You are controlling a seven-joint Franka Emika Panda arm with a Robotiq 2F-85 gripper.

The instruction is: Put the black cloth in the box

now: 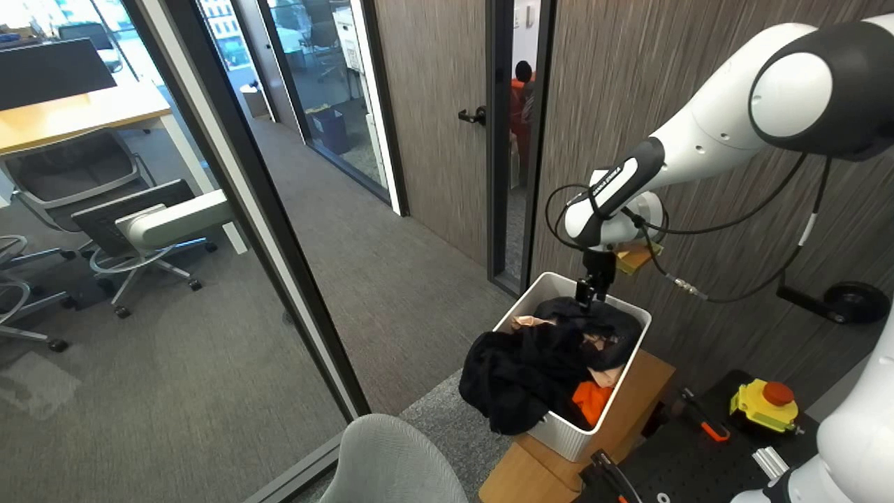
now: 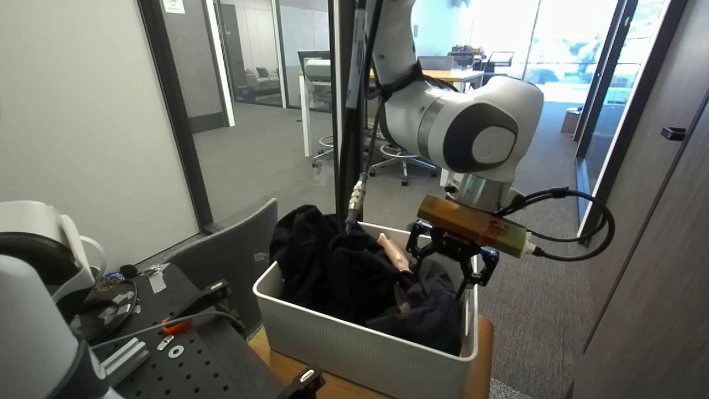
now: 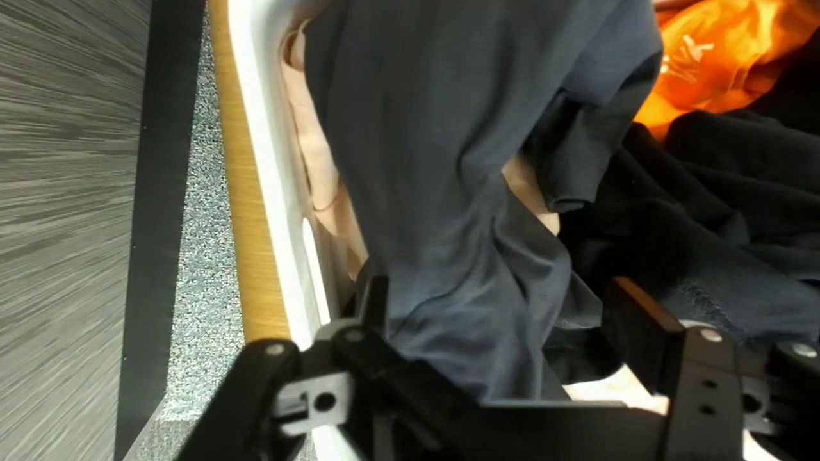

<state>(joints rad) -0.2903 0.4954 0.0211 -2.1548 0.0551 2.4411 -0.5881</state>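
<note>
In an exterior view, right of bottom centre, the black cloth (image 1: 513,381) lies partly in the white box (image 1: 562,441), partly over its rim on the left. In an exterior view, lower centre, a charcoal cloth (image 2: 424,321) rests inside, below your tool (image 2: 437,278). In the wrist view, the tool's fingers (image 3: 631,336) stand apart at the bottom, seemingly clamping nothing. If the charcoal cloth is your target, you're probably done bar withdrawing; otherwise the overhang needs tucking in.
</note>
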